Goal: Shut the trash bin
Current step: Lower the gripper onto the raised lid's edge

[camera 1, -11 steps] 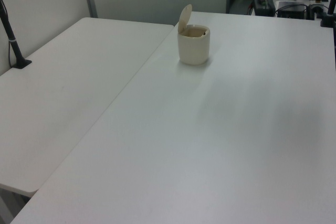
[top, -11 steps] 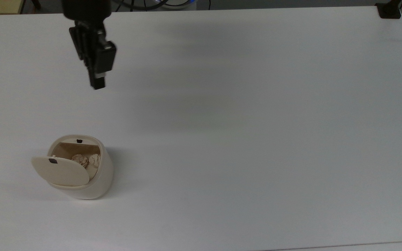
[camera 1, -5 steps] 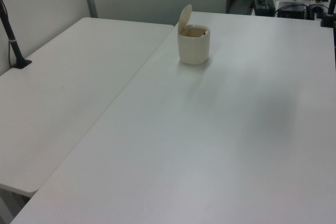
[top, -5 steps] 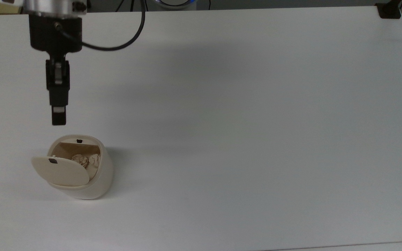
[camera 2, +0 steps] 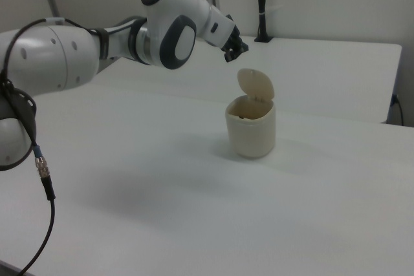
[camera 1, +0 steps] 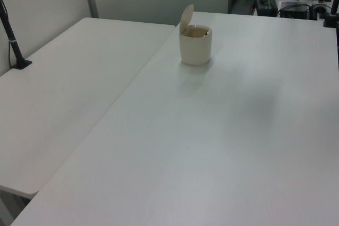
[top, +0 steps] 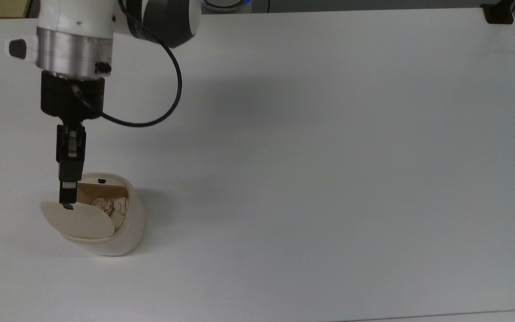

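The trash bin (top: 119, 223) stands on the worktop (top: 329, 156), lid (camera 2: 255, 84) upright. The pincer (top: 67, 197) hovers above it, clenched and empty. Step: approach. Next: press the lid down.

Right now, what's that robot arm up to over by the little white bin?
A robot arm's gripper hangs just above the raised lid of a small cream trash bin on a white table, not touching it in the right view. The lid stands open, nearly upright, and crumpled paper lies inside. Most likely it is about to push the lid down.
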Controlling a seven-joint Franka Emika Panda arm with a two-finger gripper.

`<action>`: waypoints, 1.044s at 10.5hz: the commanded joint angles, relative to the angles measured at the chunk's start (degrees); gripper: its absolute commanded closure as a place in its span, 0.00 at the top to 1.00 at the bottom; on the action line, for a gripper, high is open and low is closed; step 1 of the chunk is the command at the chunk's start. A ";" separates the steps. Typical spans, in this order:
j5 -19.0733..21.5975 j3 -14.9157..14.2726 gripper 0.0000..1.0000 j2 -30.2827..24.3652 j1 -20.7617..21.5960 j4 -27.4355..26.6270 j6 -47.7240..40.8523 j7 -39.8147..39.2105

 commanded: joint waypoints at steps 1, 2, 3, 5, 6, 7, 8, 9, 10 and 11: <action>-1.30 -1.36 0.00 2.11 1.19 1.28 3.19 1.80; -1.39 -1.88 0.00 2.99 1.28 1.28 3.90 1.80; -1.39 -2.24 0.00 3.61 1.45 1.28 4.69 1.80; -2.53 -2.59 0.00 4.05 1.63 1.11 5.14 1.62; -3.58 -2.59 0.00 4.40 1.46 0.32 5.14 1.62; -3.94 -2.59 0.00 4.14 1.37 -0.55 5.14 1.19; -3.94 -2.59 0.00 3.79 1.45 -1.69 5.05 -0.04; -3.86 -2.59 0.00 3.35 1.45 -1.97 4.96 -1.35; -3.85 -2.59 0.00 2.39 1.37 -3.27 4.96 -2.24; -3.85 -2.59 0.00 1.08 1.37 -4.85 4.96 -3.03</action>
